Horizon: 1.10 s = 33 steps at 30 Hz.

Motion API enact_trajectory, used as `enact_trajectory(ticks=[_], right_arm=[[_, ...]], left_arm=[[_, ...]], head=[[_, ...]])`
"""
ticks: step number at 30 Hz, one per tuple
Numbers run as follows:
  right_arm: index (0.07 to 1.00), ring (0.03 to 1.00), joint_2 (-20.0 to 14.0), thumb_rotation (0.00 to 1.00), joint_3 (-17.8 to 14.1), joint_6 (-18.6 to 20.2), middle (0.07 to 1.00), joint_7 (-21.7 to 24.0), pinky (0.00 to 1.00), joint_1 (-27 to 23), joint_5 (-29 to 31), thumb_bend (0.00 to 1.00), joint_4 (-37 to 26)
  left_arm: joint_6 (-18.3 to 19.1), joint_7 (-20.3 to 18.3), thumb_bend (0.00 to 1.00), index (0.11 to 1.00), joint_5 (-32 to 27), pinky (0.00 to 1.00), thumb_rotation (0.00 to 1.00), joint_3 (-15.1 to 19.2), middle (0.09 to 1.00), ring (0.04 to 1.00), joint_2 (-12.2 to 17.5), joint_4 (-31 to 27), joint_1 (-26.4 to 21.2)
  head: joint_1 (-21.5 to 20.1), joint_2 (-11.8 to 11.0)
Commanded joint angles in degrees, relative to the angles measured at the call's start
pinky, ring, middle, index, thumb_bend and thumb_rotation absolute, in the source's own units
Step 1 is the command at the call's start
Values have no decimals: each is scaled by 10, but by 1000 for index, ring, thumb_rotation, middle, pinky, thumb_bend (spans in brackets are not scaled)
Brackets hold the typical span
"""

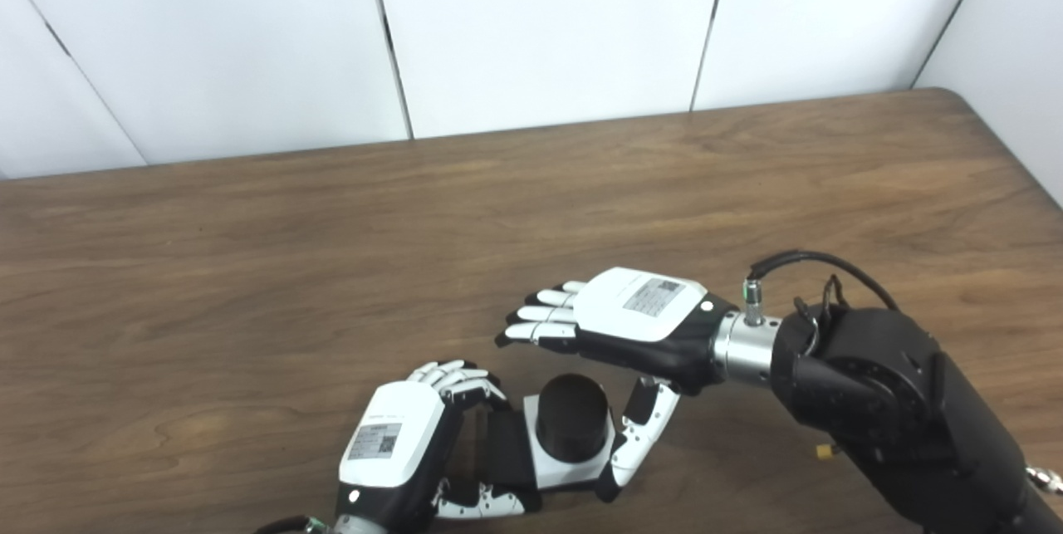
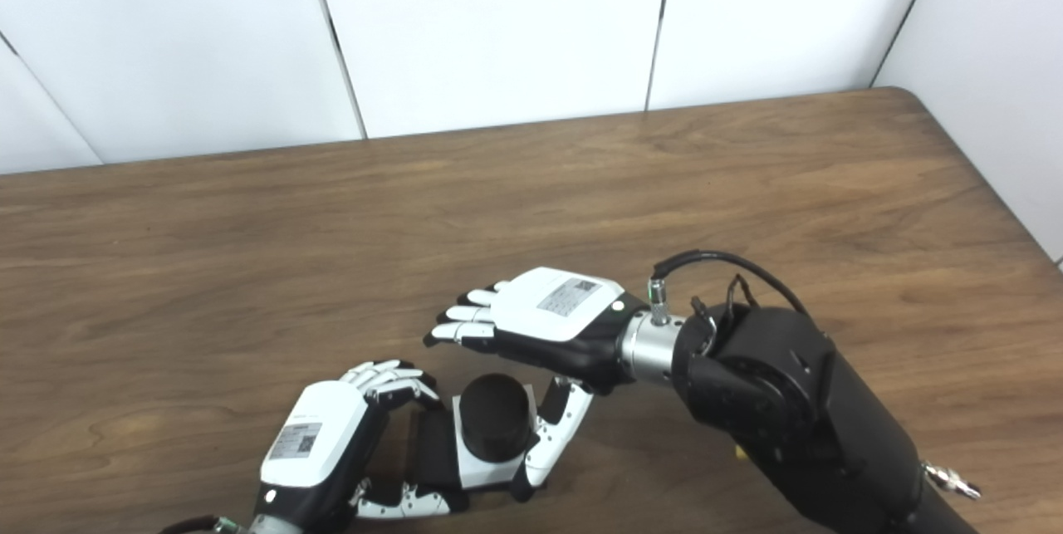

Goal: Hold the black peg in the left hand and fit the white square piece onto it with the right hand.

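The black peg (image 1: 571, 419) is a short, wide cylinder standing up near the table's front edge. The white square piece (image 1: 568, 469) sits around its lower part. My left hand (image 1: 397, 444) is just left of it, fingers and thumb curled around the peg's black base (image 1: 502, 444). My right hand (image 1: 635, 320) hovers above and behind the peg, palm down and fingers stretched out flat, holding nothing. Its thumb (image 1: 639, 434) hangs down against the white piece's right edge. The same scene shows in the right eye view, with the peg (image 2: 496, 415) between both hands.
The brown wooden table (image 1: 249, 268) stretches far to the left and back, with its right edge and rounded corner (image 1: 955, 98) in view. White wall panels (image 1: 540, 27) stand behind it. My right forearm (image 1: 889, 401) comes in over the front right part.
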Motion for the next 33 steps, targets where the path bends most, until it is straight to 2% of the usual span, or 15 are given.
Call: enact_trajectory(ticks=[1, 3, 4, 6, 9, 12, 16, 20, 22, 26, 29, 30, 31, 33], right_arm=[[963, 1000, -1, 555, -12, 8, 984, 2, 1000, -24, -9, 1000, -18], [956, 1000, -3, 558, -19, 8, 980, -1, 1000, -22, -7, 1000, -19], [954, 1000, -4, 554, -23, 8, 980, -3, 1000, -22, -6, 1000, -20], [953, 1000, -4, 553, -30, 10, 980, -4, 1000, -19, -4, 1000, -22], [956, 1000, -3, 550, -42, 20, 982, -4, 1000, -12, -2, 1000, -26], [954, 1000, -2, 553, -53, 26, 977, -10, 1000, -3, 4, 1000, -27], [965, 1000, -4, 583, -67, 26, 977, -18, 1000, 13, 8, 1000, -26], [971, 1000, -4, 630, -89, 30, 976, -30, 1000, 30, 21, 1000, -26], [971, 1000, -7, 664, -102, 34, 974, -36, 996, 39, 29, 1000, -27], [975, 1000, -10, 714, -126, 45, 979, -50, 993, 56, 40, 939, -29], [976, 1000, -9, 767, -154, 67, 983, -65, 991, 78, 55, 901, -31], [975, 1000, -6, 792, -167, 71, 982, -78, 980, 90, 66, 891, -29], [970, 1000, -3, 841, -179, 73, 975, -93, 928, 101, 77, 867, -27], [967, 1000, 9, 892, -207, 69, 970, -133, 865, 129, 107, 812, -17]], left_arm=[[1, -13, 515, 489, 6, 851, 46, -5, 763, 836, 2, 2, -2], [8, -21, 516, 493, 17, 852, 54, -5, 766, 837, 3, -1, -3], [11, -25, 652, 586, 23, 851, 111, -5, 769, 837, 3, -3, -3], [18, -34, 841, 720, 28, 851, 253, -4, 791, 839, 3, -9, -2], [29, -57, 979, 829, 4, 866, 395, 4, 866, 866, 1, -21, -1], [41, -83, 1000, 893, -25, 893, 499, 15, 917, 896, 4, -37, -1], [58, -120, 1000, 938, -72, 913, 583, 39, 936, 912, 12, -72, -1], [80, -143, 1000, 942, -117, 904, 584, 75, 934, 916, 22, -110, 4], [92, -147, 1000, 936, -142, 851, 576, 96, 931, 909, 26, -126, 8], [122, -153, 1000, 947, -193, 795, 553, 139, 936, 911, 34, -151, 15], [150, -159, 1000, 968, -238, 792, 567, 174, 956, 926, 43, -163, 18], [158, -156, 1000, 973, -259, 793, 568, 188, 959, 928, 42, -166, 19], [163, -152, 1000, 965, -279, 780, 559, 201, 953, 914, 41, -167, 20], [154, -131, 1000, 951, -326, 781, 571, 227, 942, 903, 31, -161, 23]], head=[[-1, -1], [0, -2], [0, -3], [1, -3], [1, -5], [2, -6], [4, -7], [4, -9], [4, -9], [3, -12], [3, -14], [3, -14], [2, -15], [-1, -15]])
